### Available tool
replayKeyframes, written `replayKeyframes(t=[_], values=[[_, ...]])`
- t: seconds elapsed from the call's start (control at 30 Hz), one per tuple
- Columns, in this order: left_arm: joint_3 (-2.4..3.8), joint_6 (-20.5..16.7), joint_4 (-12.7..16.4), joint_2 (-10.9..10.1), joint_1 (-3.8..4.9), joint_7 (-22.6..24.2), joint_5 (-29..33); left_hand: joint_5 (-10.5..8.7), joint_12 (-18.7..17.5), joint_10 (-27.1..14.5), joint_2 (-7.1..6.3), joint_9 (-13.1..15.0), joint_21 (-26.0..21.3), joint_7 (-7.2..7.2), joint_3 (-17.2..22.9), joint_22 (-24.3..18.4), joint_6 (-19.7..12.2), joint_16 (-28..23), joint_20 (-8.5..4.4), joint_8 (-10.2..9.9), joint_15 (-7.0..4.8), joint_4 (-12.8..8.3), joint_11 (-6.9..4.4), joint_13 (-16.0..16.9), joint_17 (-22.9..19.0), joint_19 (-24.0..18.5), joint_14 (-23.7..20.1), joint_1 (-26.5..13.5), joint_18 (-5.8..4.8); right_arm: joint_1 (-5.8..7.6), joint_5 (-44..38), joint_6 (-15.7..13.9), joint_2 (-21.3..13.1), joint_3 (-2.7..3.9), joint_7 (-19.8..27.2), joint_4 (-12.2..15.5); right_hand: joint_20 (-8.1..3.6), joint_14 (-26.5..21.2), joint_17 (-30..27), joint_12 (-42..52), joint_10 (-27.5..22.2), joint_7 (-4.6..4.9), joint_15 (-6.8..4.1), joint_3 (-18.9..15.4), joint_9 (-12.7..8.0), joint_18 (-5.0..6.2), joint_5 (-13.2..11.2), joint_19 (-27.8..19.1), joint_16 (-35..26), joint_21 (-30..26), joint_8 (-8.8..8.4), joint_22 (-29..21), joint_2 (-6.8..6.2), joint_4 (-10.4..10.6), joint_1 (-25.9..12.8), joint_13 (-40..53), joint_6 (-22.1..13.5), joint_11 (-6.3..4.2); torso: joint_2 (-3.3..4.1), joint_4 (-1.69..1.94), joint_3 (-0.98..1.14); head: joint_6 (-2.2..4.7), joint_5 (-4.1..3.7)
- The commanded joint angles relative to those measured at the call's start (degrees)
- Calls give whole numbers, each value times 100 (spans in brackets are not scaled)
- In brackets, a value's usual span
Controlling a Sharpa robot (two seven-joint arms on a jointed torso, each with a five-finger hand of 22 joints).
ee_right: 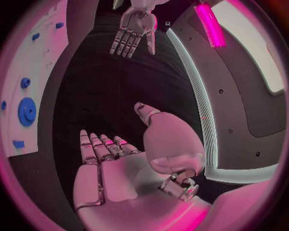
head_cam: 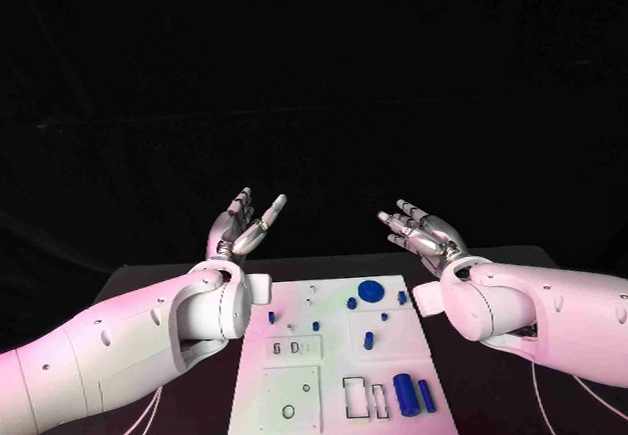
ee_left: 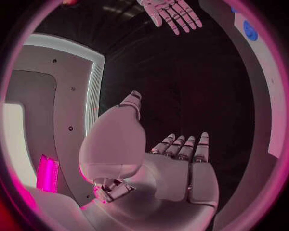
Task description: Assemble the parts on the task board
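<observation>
Task board [head_cam: 342, 396] lying mid-desk [head_cam: 160, 278], parts [head_cam: 404, 392] on it; left hand [head_cam: 245, 225] and right hand [head_cam: 419, 230] raised behind, apart.

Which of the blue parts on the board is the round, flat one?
The blue disc near the far right corner of the task board; the other blue parts are small pegs or long cylinders.

You lose the near end of the flat white task board [head_cam: 343, 416] at the head view's bottom edge. Its left rim hides behind the left arm's bulky white wrist, below the silver left hand [head_cam: 245, 225]. The small blue parts [head_cam: 407, 391] — tiny pegs especially — are too small to identify.
</observation>
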Motion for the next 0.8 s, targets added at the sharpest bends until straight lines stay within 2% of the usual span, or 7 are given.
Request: replayKeyframes(t=[0.03, 0.17, 0.23, 0.3, 0.37, 0.5, 0.8], values=[[4, 248, 3, 12, 7, 162, -73, -10, 85, 329, 175, 87, 147, 708, 196, 76, 398, 181, 97, 133, 221, 46, 244, 56, 125, 235, 479, 421, 3, 75, -277, 1075, 24, -66, -255, -85, 27, 1269, 283, 314, 1296, 1023, -39, 273, 291, 175, -18, 650, 429, 308, 417, 156, -93, -557, 837, 159, 970, 5, 0, 0, 0, 0, 0], [4, 248, 3, 12, 7, 162, -73, -42, 285, 1255, 322, 270, 592, 923, 373, 294, 1185, 513, 105, 416, 365, 31, 499, 162, 326, 1141, 1400, 737, -171, 131, -310, 1265, 35, -125, -300, -140, 10, 2156, 452, 540, 2297, 1000, -144, 375, 470, 312, -51, 1472, 735, 691, 705, 348, -191, -800, 1069, 240, 1657, -77, 0, 0, 0, 0, 0], [4, 248, 3, 12, 7, 162, -73, -73, 444, 2057, 423, 424, 1313, 941, 485, 626, 1834, 992, 79, 670, 225, 12, 531, 221, 589, 2669, 2661, 926, -28, 145, -319, 1314, 38, -140, -312, -154, 10, 3054, 608, 730, 3224, 980, -281, 478, 623, 442, -94, 2509, 1037, 1188, 963, 583, -322, -1064, 1282, 288, 2303, -152, 0, 0, 0, 0, 0], [8, 896, 133, -348, 80, 16, -169, -80, 613, 2883, 440, 547, 1477, 925, 563, 664, 2355, 1288, 71, 879, 147, -6, 511, 280, 753, 3028, 3489, 1074, 76, 307, -2155, 587, 30, -140, -35, -454, -7, 3534, 668, 771, 3732, 976, -337, 544, 690, 524, -115, 2786, 1159, 1353, 1078, 642, -390, -1202, 1356, 283, 2646, -189, 200, 36, -30, -10, -27], [8, 952, 172, -397, 91, -11, -215, -91, 907, 4215, 444, 756, 1661, 888, 653, 696, 3286, 1496, 60, 1246, 0, -15, 395, 359, 852, 3456, 4043, 1208, 238, 346, -2457, 537, 18, -139, -107, -472, -17, 3823, 693, 820, 4212, 955, -405, 608, 766, 581, -107, 2984, 1231, 1474, 1211, 685, -432, -1303, 1400, 295, 3036, -232, 247, 37, -28, 7, -30], [8, 1127, 287, -518, 106, -68, -315, -95, 858, 4852, 408, 876, 1822, 742, 837, 664, 4002, 1645, -35, 1476, -182, -6, 233, 316, 997, 3988, 4652, 1356, 304, 427, -3163, 501, -15, -137, -289, -478, -56, 4335, 683, 708, 4718, 866, -557, 778, 880, 701, -93, 3358, 1276, 1738, 1427, 783, -507, -1497, 1421, 277, 3901, -349, 307, 41, -18, 11, -49], [34, 1597, 754, -916, 147, -61, -376, -113, 723, 5512, 287, 870, 1944, 550, 1210, 618, 4428, 1743, -221, 1521, -384, -19, 32, 315, 1227, 4446, 5210, 1514, 304, 627, -4610, 607, -102, -126, -824, -446, -211, 5068, 650, 453, 5444, 671, -765, 987, 833, 732, -123, 3612, 1285, 2041, 1391, 910, -676, -1649, 1278, 283, 4450, -548, 550, 84, -35, 41, -116]])
